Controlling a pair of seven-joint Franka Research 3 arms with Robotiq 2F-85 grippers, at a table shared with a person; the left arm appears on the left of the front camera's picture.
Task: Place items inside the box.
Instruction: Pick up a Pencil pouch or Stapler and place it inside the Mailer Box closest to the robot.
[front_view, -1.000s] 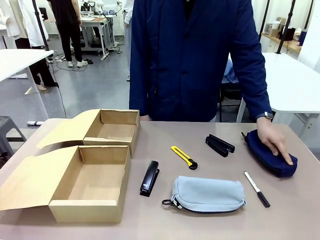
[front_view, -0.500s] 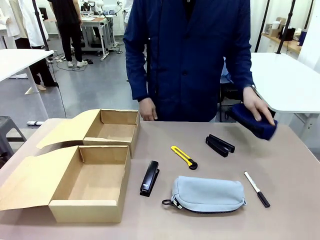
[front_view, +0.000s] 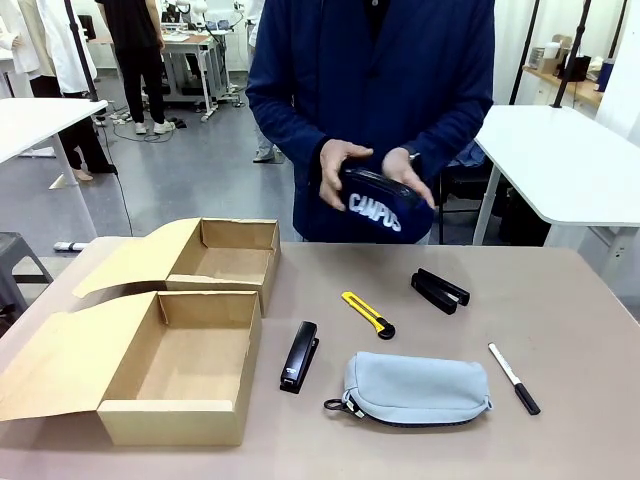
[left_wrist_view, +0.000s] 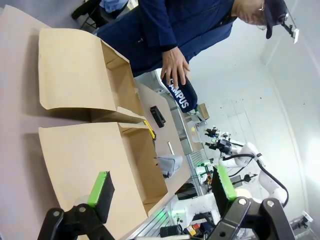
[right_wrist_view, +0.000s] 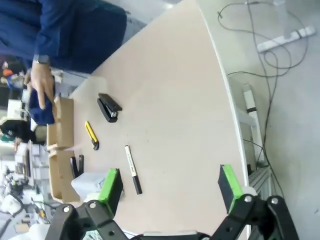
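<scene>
Left gripper (left_wrist_view: 162, 186) and right gripper (right_wrist_view: 170, 185) are wide open while the person (front_view: 370, 90) is lifting the navy pouch (front_view: 385, 208) away, leaving only items (front_view: 415, 388) for the box (front_view: 175, 408).

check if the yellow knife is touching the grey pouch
Apart. In the front view the utility knife lies beyond the grey pouch, with a strip of bare table plainly visible between them.

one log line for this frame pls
person: hands hold navy pouch aloft | box: open, empty | on table: stapler, utility knife, grey pouch, marker | left fingers: open | right fingers: open
</scene>
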